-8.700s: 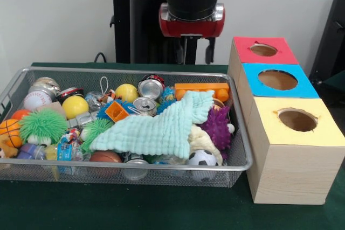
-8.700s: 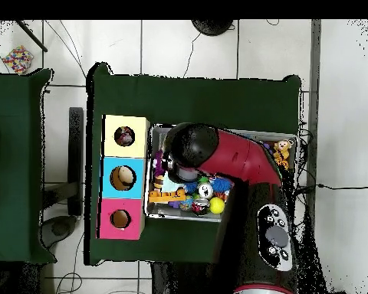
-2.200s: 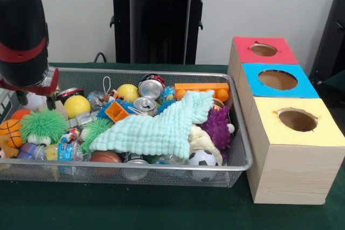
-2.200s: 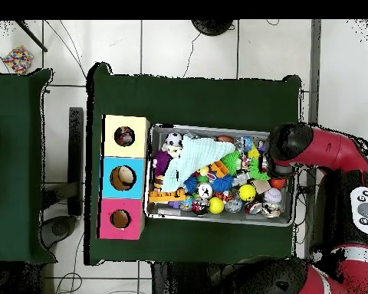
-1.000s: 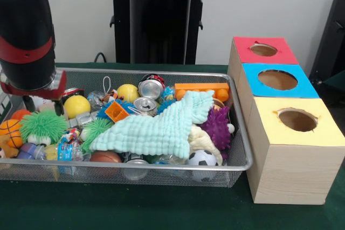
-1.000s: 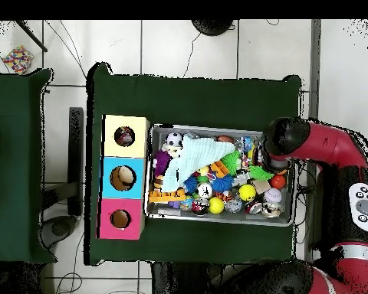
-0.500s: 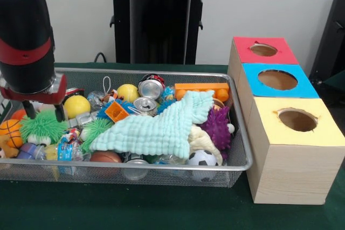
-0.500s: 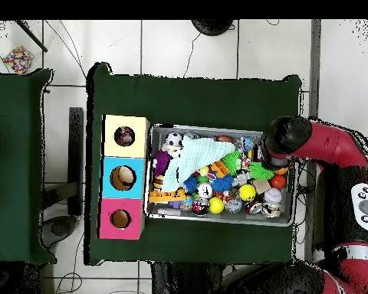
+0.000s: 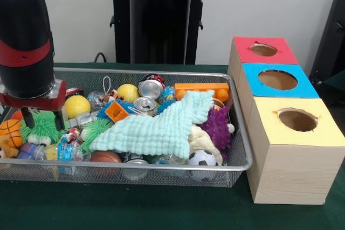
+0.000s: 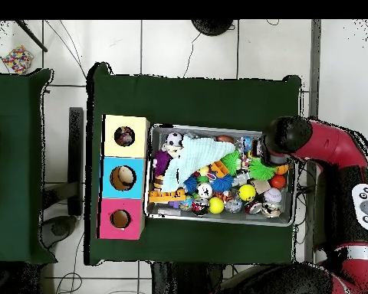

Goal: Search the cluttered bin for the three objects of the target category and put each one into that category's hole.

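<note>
Gripper (image 9: pixel 41 120) is straddling the green spiky ball (image 9: pixel 39 126) at the left end of the wire bin (image 9: pixel 161 165), fingers spread on either side, apparently so it can clamp it for the holes on the right.

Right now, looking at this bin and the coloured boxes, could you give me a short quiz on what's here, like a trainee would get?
1. True or false: the gripper hangs above the red box.
2. Which box sits between the other two? A red, B blue, C yellow.
3. Fill in: the gripper's fingers straddle a fuzzy ____ ball at the end of the wire bin farthest from the boxes.

Key: 1 false; 2 B; 3 green.
</note>
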`<action>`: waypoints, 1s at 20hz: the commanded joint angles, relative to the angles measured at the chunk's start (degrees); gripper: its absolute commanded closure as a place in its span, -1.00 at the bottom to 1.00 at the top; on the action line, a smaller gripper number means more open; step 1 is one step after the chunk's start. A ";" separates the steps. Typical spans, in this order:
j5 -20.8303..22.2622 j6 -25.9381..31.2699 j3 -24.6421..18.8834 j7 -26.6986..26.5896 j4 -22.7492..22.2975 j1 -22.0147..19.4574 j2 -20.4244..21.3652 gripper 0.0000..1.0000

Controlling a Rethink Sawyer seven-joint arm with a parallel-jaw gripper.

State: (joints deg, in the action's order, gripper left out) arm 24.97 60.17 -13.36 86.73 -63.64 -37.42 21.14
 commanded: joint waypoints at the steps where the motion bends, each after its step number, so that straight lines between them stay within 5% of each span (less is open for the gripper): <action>1: 1.48 -1.24 -5.32 -12.77 -7.16 -0.08 0.91 -1.00; 20: 1.57 -0.91 -6.51 -13.63 -6.35 -0.57 -0.27 -1.00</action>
State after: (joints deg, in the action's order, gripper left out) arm 25.44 60.17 -13.68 86.73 -65.73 -37.43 21.19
